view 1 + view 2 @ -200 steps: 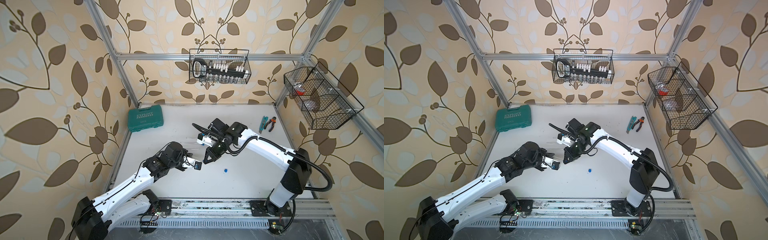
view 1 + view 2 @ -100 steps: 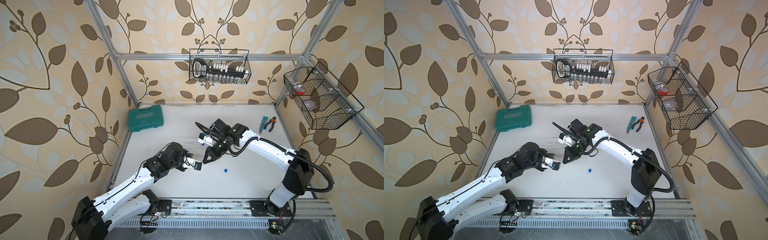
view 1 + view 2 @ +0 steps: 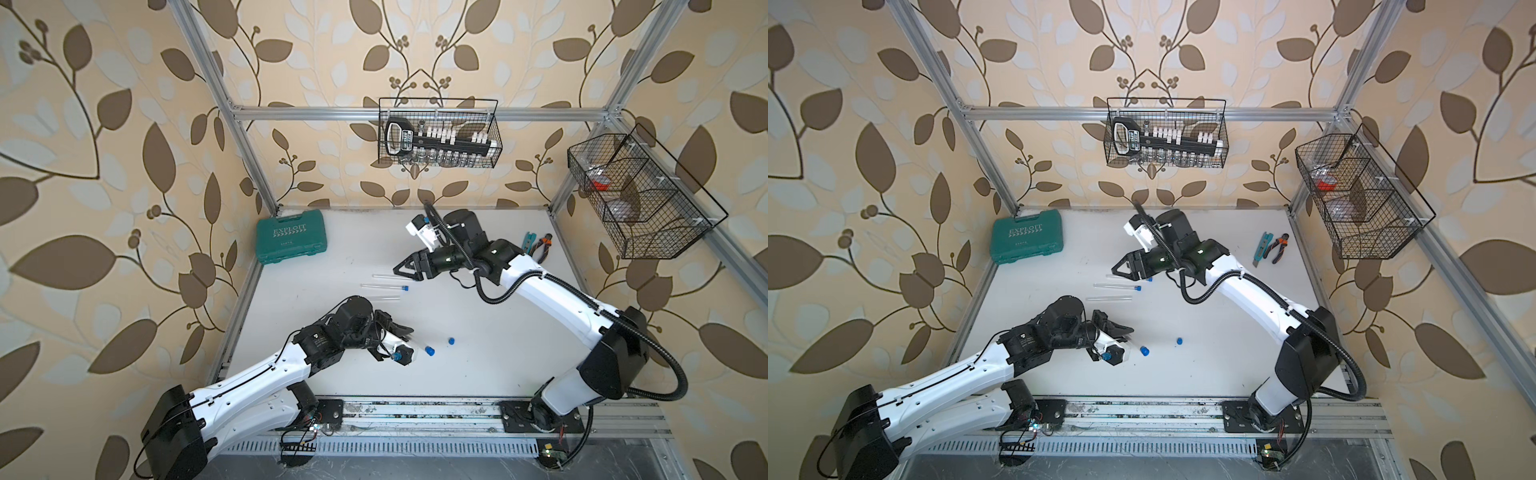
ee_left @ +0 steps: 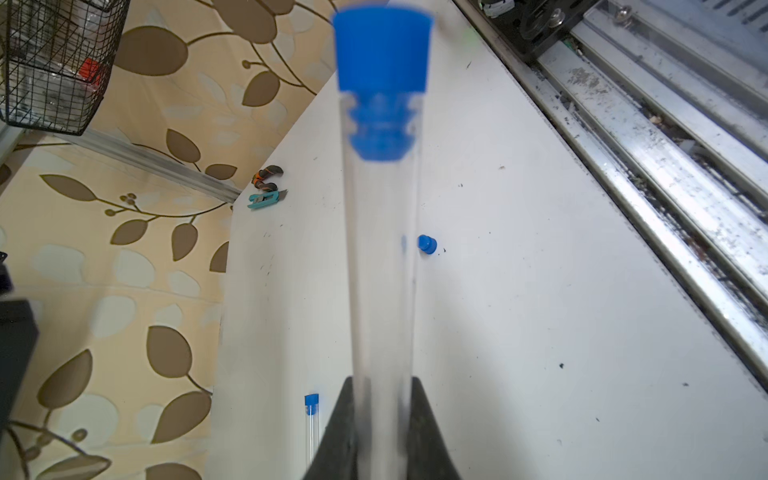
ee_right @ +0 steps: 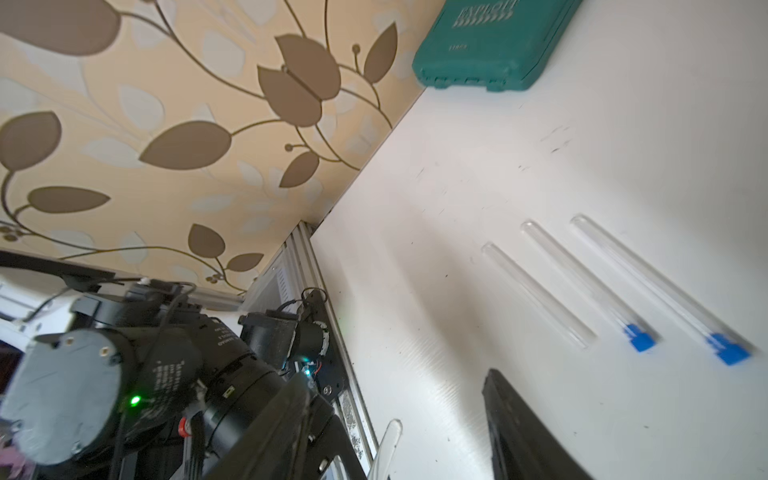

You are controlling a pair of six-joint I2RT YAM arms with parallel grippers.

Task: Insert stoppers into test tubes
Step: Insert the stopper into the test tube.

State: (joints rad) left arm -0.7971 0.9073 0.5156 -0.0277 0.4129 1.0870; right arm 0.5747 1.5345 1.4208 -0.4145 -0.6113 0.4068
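Note:
My left gripper [image 3: 405,330] [image 4: 383,380] is shut on a clear test tube [image 4: 380,270], low over the table's front. A blue stopper [image 4: 382,62] [image 3: 430,351] sits in that tube's open end. My right gripper [image 3: 401,269] [image 5: 395,378] hangs open and holds nothing, high above three test tubes lying side by side. Two of them carry blue stoppers [image 5: 638,337] [image 5: 729,353]; the third tube [image 5: 536,295] [image 3: 380,297] is unplugged. One loose stopper [image 3: 451,340] [image 4: 427,244] stands on the table to the right of the left gripper.
A green tool case [image 3: 291,241] lies at the back left. Pliers and a cutter [image 3: 538,245] lie at the back right. Wire baskets hang on the back wall [image 3: 438,133] and the right wall [image 3: 640,203]. The arms' base rail [image 3: 415,415] runs along the front edge.
My right gripper has opened, let go of the stopper in the left gripper's tube, and drawn back toward the lying tubes. The left gripper has moved a little way with its tube.

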